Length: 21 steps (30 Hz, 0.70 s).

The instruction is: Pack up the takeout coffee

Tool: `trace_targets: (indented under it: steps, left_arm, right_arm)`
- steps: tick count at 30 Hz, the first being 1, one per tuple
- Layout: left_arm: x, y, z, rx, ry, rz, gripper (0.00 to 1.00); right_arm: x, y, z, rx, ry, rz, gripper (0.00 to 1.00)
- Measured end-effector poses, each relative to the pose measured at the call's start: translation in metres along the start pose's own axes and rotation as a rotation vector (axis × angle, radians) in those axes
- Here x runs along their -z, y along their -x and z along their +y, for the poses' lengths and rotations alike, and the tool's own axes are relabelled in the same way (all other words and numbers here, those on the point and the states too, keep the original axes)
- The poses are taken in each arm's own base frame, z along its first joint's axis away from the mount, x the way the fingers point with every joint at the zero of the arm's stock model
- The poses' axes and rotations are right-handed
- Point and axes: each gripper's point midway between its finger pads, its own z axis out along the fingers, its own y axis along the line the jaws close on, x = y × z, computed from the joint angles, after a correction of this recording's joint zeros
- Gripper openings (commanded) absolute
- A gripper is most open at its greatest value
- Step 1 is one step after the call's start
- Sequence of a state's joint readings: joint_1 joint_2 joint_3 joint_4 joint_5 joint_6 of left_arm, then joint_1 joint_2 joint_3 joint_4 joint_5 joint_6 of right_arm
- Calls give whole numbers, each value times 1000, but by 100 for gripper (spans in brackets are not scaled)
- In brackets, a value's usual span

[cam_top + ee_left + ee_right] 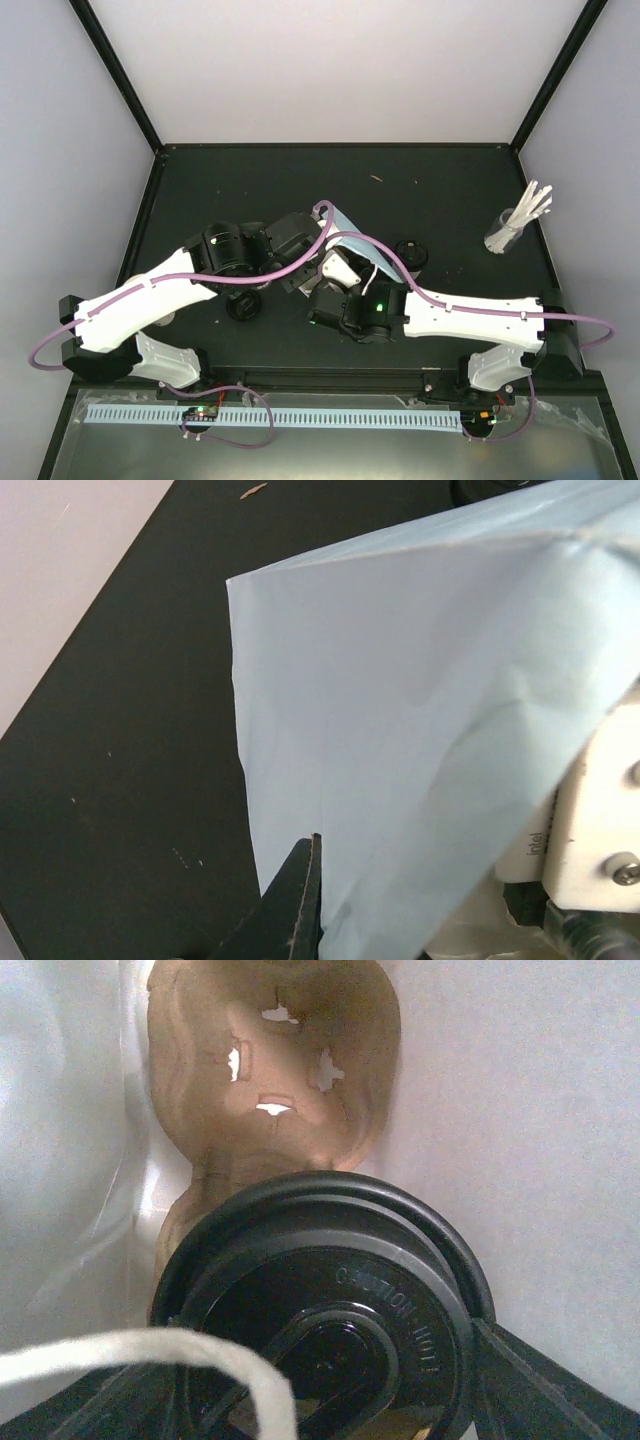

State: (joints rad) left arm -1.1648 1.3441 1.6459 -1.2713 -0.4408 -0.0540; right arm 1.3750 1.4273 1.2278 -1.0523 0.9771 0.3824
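My right gripper (320,1385) reaches inside the light-blue paper bag (520,1110) and is shut on a coffee cup with a black lid (320,1290). Its fingers sit on either side of the lid. Beyond the cup, the brown pulp carrier (290,1070) lies deeper in the bag, with an empty hole facing me. My left gripper (320,855) is shut on the edge of the bag (400,700) and holds it up. From above, both grippers meet at the bag (350,232) in mid table, left (295,245) and right (340,268).
One more black-lidded cup stands on the dark table, right of the bag (412,252), and a flat, round black thing lies by the left arm (243,305). A clear glass of white sticks (515,225) stands at the far right. A white bag handle (150,1355) crosses the right wrist view.
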Motion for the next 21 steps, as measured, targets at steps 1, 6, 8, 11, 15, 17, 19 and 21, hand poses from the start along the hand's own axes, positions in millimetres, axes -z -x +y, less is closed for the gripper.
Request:
trace_targets:
  steps: [1,6,8,11,15,17,19,21]
  left_arm:
    - [0,0,0,0,0,1,2]
    - [0,0,0,1,0,0,1]
    - [0,0,0,2,-1,-2,2]
    - [-2,0,-2,2,-5,-2,2]
    - [-3,-1,-4,-1,-13,-1,2]
    - [-3,0,-4,-1,-12,-3,2]
    - [-3,0,-4,-2,-12,-3,2]
    - [-3,0,-4,-7,-11,-4,1]
  right_arm:
    - [0,0,1,1,7,1,47]
    - [1,-1,5,1,45,7,45]
    - [2,-2,4,1,51,9,45]
    - [7,-4,4,10,55,7,45]
    - [22,-1,8,8,69,-12,44]
    - [26,-1,13,2,75,-19,44]
    - [29,-3,19,0,79,-21,44]
    - [31,-4,28,5,81,-23,44]
